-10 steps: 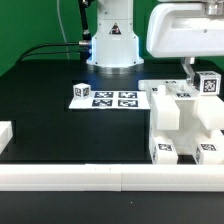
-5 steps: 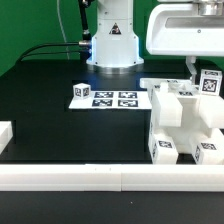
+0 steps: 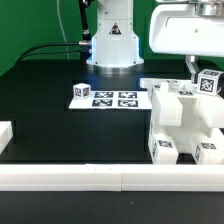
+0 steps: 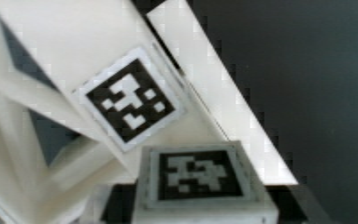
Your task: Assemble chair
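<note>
Nearest in the exterior view, a long white rail (image 3: pixel 60 178) is laid along the front edge of the black desk (image 3: pixel 60 130), presumably as a stop so that loose parts cannot slide off. Just behind it, toward four o'clock of that view, the partly built chair (image 3: pixel 175 120) is stood on the desk, its lower tags turned to the camera so that they can be read. At the chair's far corner, toward two o'clock of the view, a small tagged block (image 3: pixel 208 83) is seated on the white body, and the tool (image 3: pixel 198 72) is judged to be clamped on it; the block is probably being turned so that it can be screwed into its seat. The block is seen just to the right of the tool's visible finger, directly beneath the wrist. In the wrist view the same block (image 4: pixel 197 175) is shown tag-up between dark finger parts, and a tagged panel (image 4: pixel 137 100) of the chair is seen slanting just beyond it. At nine o'clock from the chair the marker board (image 3: pixel 112 98) is laid flat, with a small cube (image 3: pixel 81 92) at its nine o'clock end, well apart from the tool. Farthest, at twelve o'clock, the arm's base (image 3: pixel 112 45) is mounted.
</note>
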`<state>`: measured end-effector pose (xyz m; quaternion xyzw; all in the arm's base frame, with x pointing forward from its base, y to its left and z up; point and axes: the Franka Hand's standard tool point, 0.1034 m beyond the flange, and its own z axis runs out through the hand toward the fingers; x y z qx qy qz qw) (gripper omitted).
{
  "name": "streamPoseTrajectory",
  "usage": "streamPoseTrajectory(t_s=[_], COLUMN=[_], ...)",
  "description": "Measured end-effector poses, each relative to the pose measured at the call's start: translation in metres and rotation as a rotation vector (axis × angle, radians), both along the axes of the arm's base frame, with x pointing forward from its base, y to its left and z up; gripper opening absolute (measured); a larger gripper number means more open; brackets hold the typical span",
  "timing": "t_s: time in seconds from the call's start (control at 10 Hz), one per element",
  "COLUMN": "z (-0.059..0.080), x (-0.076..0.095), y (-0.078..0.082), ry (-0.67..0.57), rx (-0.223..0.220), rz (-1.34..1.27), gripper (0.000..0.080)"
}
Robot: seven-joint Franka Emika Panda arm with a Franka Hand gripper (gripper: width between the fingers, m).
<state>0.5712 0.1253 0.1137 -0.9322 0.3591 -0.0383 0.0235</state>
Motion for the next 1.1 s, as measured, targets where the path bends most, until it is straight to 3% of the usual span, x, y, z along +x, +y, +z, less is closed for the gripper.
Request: streamPoseTrajectory(t_s=[0.6, 1.1], z=[0.0, -0.0006], x=[-0.0001, 0.0003], y=[0.0005, -0.0002], ry=[0.024, 0.037], rx=[0.095, 0.135], rz=[-0.593, -0.841], gripper=[0.0275, 0.0275])
